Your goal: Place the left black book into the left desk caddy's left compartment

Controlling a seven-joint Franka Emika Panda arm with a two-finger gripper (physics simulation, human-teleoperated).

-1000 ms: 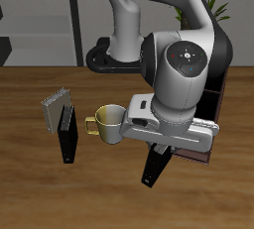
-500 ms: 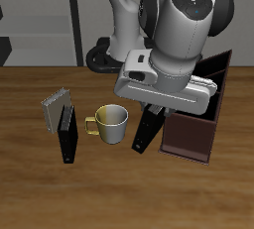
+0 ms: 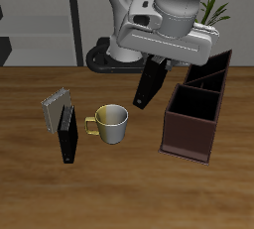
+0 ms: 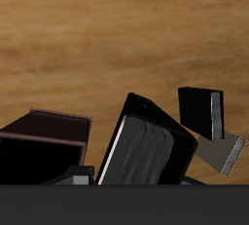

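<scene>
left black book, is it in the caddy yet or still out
Out. The left black book hangs tilted in the air under the end effector, beside the left desk caddy, not inside any of its compartments.

The thin hardcover left black book (image 3: 150, 80) is black with pale grey page edges. The long open-topped left desk caddy (image 3: 189, 134) is dark reddish-brown outside, black within. The second thin black book (image 3: 66, 136) matches; the book (image 3: 55, 109) beside it looks grey. The mug (image 3: 112, 124) is cream with a yellowish handle. The table (image 3: 40, 188) is brown woodgrain.
</scene>
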